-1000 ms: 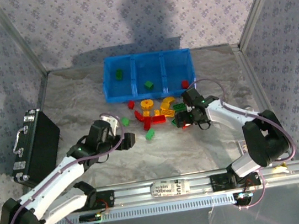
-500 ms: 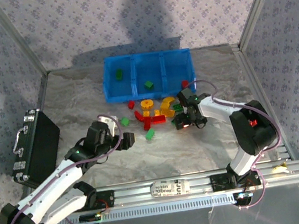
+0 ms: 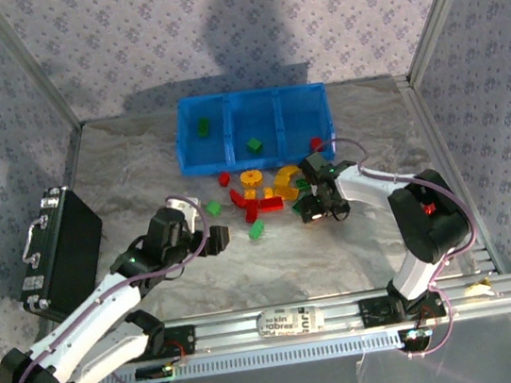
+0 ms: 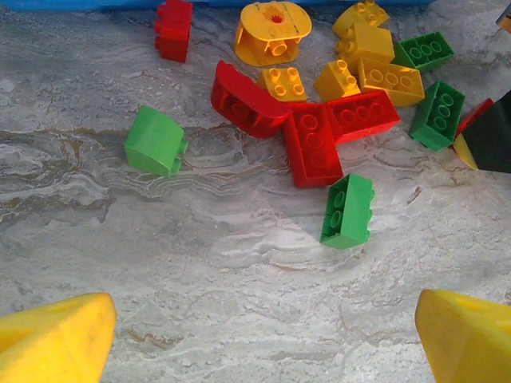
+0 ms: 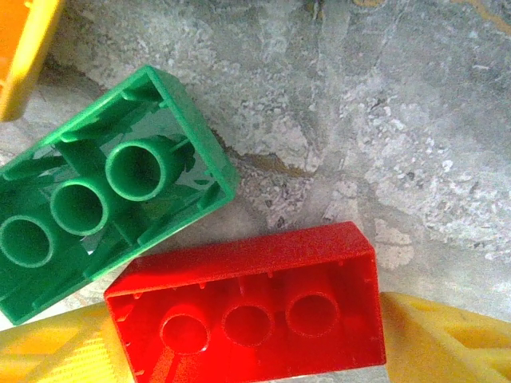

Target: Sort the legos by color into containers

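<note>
The legos lie in a pile [image 3: 260, 191] on the table in front of the blue tray [image 3: 258, 161]. My right gripper [image 3: 312, 208] is at the pile's right edge. In the right wrist view an upside-down red brick [image 5: 251, 307] sits between the yellow fingers [image 5: 435, 339], which touch both its ends. A hollow green brick [image 5: 104, 199] lies beside it. My left gripper [image 3: 217, 240] is open, near a loose green brick [image 4: 346, 210], with bare table between its fingers. The round yellow piece [image 4: 274, 30] and red bricks [image 4: 311, 140] lie beyond.
The tray's left compartment holds a green brick [image 3: 202, 127], the middle one another green brick [image 3: 254, 143], and the right one a red brick [image 3: 316, 144]. A black case [image 3: 59, 248] stands at the left. A rounded green piece [image 4: 156, 141] lies apart from the pile.
The right arm folded its elbow inward and its gripper lowered slightly at the pile's edge and began closing on the red brick. The left arm barely moved.
</note>
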Action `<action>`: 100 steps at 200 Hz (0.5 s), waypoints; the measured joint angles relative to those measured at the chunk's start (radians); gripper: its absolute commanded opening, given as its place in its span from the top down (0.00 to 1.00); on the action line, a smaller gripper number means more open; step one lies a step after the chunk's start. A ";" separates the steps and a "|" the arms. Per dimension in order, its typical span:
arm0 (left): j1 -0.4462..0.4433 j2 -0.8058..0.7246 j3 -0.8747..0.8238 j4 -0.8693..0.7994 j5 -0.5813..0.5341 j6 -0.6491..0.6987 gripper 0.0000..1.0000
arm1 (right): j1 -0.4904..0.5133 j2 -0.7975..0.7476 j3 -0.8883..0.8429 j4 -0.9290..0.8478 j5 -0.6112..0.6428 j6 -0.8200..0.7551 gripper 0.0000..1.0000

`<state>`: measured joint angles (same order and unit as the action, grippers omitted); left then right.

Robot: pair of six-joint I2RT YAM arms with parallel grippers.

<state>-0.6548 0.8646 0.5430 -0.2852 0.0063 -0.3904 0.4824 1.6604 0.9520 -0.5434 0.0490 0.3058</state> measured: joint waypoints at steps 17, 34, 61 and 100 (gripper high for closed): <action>0.000 0.000 0.000 0.000 0.000 0.000 0.04 | 0.000 0.009 0.000 0.002 0.003 0.000 0.21; 0.000 0.000 0.000 0.000 0.000 0.000 0.04 | 0.000 0.014 0.002 0.002 0.008 0.000 0.30; 0.000 -0.003 0.000 -0.002 -0.005 0.000 0.04 | 0.001 0.017 0.009 -0.001 0.022 -0.001 0.44; 0.012 -0.066 0.000 -0.002 -0.023 -0.005 0.02 | 0.005 -0.040 0.019 -0.035 0.043 -0.001 0.46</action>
<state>-0.6430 0.7982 0.5430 -0.2874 -0.0166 -0.3954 0.4870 1.6207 0.9707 -0.5785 0.0917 0.3050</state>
